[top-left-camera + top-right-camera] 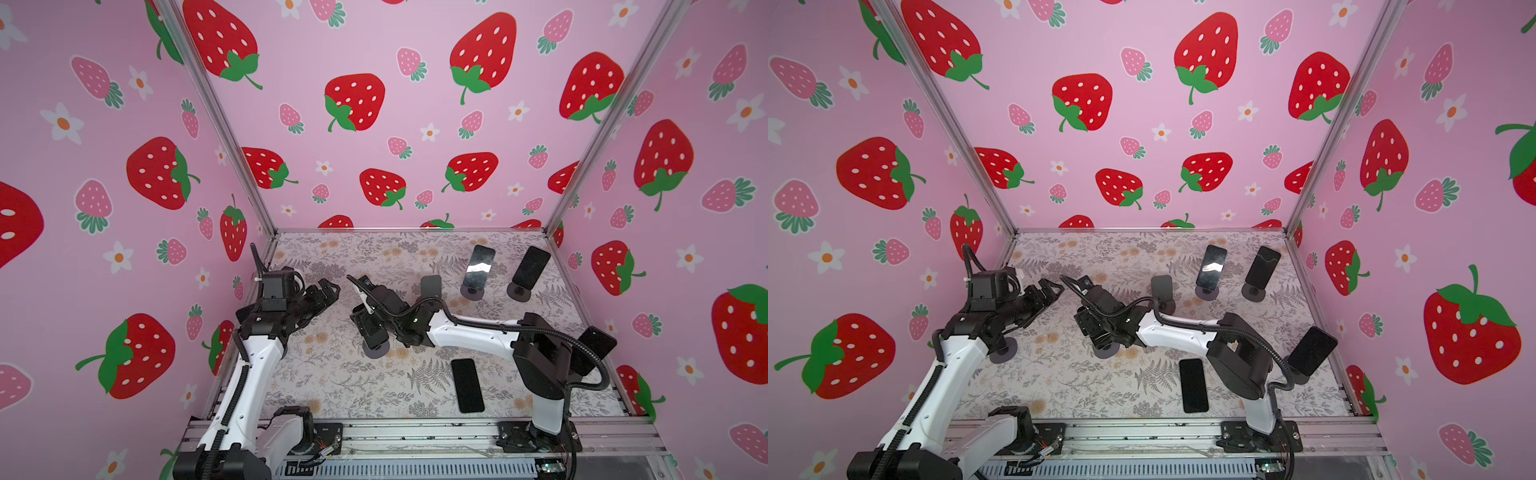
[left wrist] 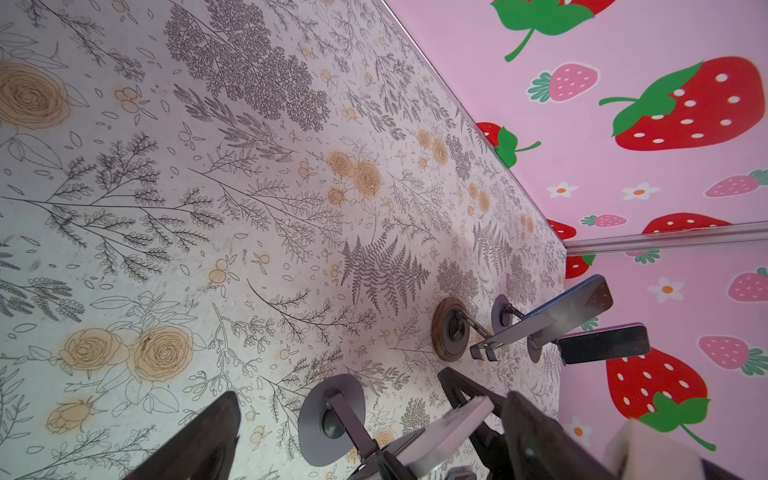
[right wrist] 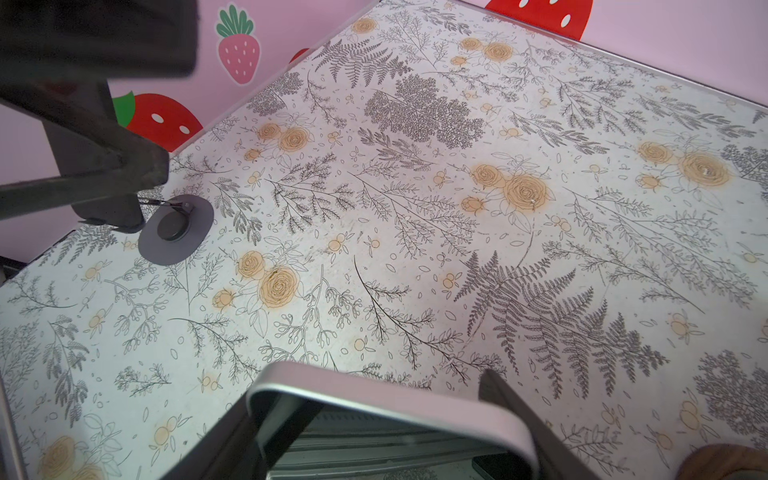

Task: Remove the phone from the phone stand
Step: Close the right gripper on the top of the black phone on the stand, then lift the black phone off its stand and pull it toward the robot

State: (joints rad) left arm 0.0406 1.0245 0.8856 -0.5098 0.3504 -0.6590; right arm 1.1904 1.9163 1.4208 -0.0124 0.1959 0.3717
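The right tool (image 3: 374,399) reaches across the middle of the floral-printed bench (image 1: 332,374) and is closed on the silver-rimmed phone (image 3: 390,424). In the right wrist view one dark finger (image 3: 220,444) lies against each long edge of its dark glass face. In both top views this tool hangs directly over the grey round-based phone stand (image 1: 376,351), hiding the phone. The left wrist view shows a pale slab at the top of that stand's slanted arm (image 2: 353,428), so the phone has not come clear of it.

The left tool (image 1: 330,291) hovers to the left of that stand, a little nearer the back wall. Its jaws are spread wide and it holds nothing.

A flat black phone (image 1: 467,384) lies face up on the bench to the right of the stand, nearer the front rail. An empty grey stand (image 1: 430,286) is behind the stand and to its right. Farther back and right are two propped dark phones (image 1: 478,266) (image 1: 532,266), each on its own round base. Another propped dark phone (image 1: 594,345) shows well to the right of the stand, partly behind the right arm. One more propped dark phone sits on a round base (image 1: 1003,353) to the left of the stand, under the left arm.
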